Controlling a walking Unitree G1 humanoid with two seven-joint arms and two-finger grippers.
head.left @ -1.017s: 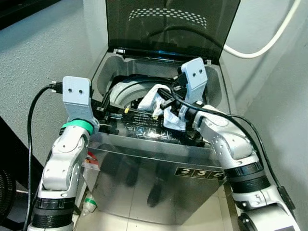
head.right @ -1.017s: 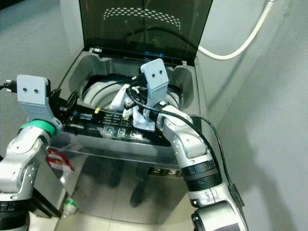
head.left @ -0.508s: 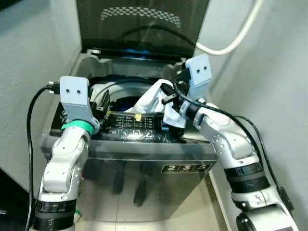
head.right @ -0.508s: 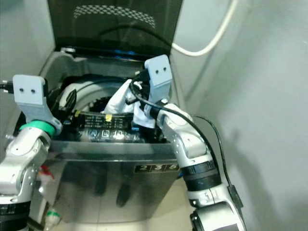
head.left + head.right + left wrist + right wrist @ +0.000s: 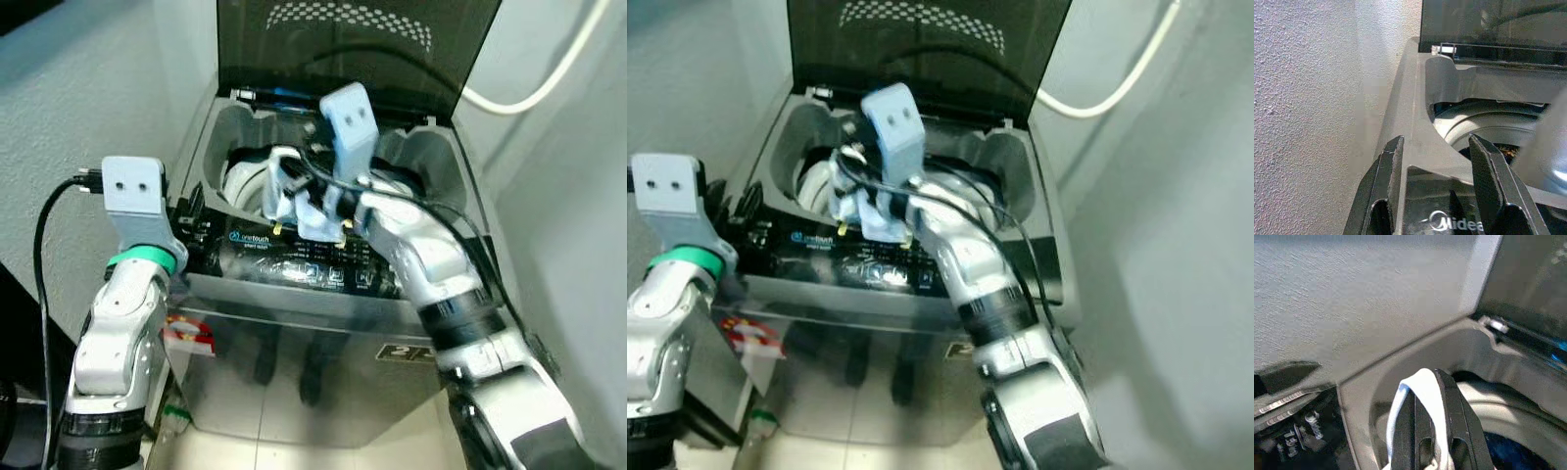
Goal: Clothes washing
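The grey top-loading washing machine (image 5: 294, 313) stands with its dark lid (image 5: 343, 49) raised. Over the left part of the drum opening (image 5: 245, 181) my right gripper (image 5: 286, 178) is shut on a white and light-blue cloth (image 5: 315, 213). In the right wrist view the cloth (image 5: 1419, 387) is pinched between the black fingers (image 5: 1450, 404), with the drum below. My left gripper (image 5: 191, 211) sits open at the machine's front left corner, beside the control panel (image 5: 1459, 223). Nothing is between its fingers (image 5: 1390, 176).
A white hose (image 5: 549, 78) runs along the wall behind the machine on the right. Textured walls close in on both sides. A red tag (image 5: 191, 333) hangs on the machine's front, and a small bottle (image 5: 171, 416) stands on the floor by its left foot.
My right gripper has carried the cloth leftward, from the drum's right rim to its left side. The head view has shifted. My left gripper stays by the front left corner.
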